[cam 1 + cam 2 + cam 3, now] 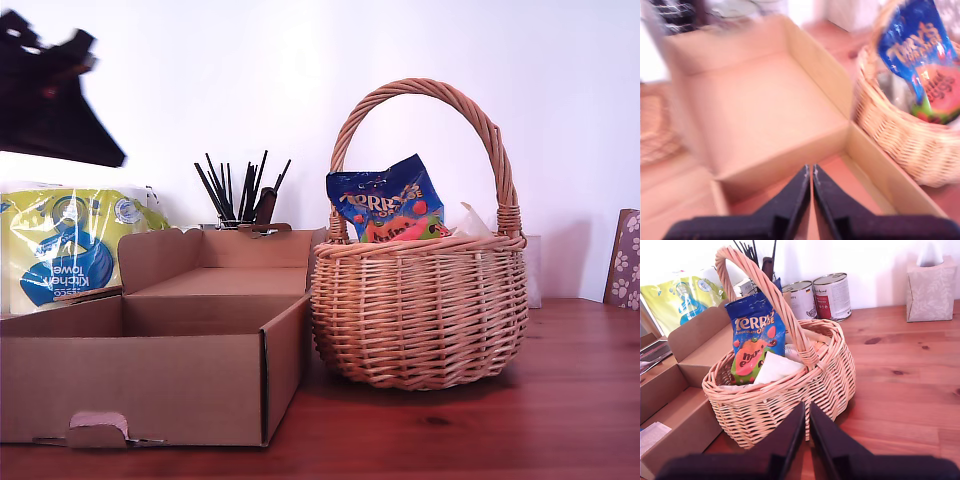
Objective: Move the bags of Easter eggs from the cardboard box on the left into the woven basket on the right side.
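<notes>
A brown wooden table stands by a plain white wall. The cardboard box sits at the exterior view's left, and I see no bags in it. The woven basket stands just beside it. A blue bag of eggs sticks up in the basket. My first gripper is pressed together above the box. My second gripper is pressed together too, near the basket. Two tins and a tissue box stand by the wall.

You see a matt corrugated cardboard box beside a rough woven wicker basket. The blue bag in it is glossy, crinkly plastic. The bench is smooth, slightly shiny reddish wood. Two tins look metallic with paper labels.
</notes>
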### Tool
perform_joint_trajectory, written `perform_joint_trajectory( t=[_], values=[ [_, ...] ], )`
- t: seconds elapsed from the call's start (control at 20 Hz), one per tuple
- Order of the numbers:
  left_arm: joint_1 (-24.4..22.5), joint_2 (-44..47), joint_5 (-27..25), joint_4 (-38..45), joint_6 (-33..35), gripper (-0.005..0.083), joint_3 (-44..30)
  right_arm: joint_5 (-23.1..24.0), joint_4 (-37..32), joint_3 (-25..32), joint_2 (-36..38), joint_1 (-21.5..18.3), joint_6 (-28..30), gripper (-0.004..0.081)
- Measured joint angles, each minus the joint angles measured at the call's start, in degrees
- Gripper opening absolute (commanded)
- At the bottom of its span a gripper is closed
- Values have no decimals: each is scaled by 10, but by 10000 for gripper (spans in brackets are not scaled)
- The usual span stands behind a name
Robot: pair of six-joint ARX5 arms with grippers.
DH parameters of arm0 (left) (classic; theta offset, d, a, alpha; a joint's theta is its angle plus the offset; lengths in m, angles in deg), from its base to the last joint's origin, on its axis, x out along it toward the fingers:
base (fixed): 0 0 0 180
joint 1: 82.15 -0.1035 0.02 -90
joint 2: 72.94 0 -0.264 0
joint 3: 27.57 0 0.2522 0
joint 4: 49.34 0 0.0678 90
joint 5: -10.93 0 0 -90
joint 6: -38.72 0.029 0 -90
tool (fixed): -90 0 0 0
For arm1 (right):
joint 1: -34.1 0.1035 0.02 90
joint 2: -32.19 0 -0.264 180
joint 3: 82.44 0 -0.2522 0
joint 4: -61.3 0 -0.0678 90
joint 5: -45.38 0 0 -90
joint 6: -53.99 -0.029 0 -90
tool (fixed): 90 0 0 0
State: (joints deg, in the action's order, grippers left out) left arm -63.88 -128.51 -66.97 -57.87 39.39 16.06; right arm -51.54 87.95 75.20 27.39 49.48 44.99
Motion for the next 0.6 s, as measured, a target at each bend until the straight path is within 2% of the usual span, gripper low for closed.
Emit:
perform_joint_trajectory(
  t=[0.2, 0.35, 0.6],
  values=[
    [-60, 102, 13, 25, -33, -24, -76, 0, 0, 0, 0, 0, 0, -12],
    [-61, 175, 15, 19, -47, -24, -92, 0, 0, 0, 0, 0, 0, -12],
    [-61, 278, 16, -65, -50, -24, -92, 0, 0, 0, 0, 0, 0, -12]
  ],
)
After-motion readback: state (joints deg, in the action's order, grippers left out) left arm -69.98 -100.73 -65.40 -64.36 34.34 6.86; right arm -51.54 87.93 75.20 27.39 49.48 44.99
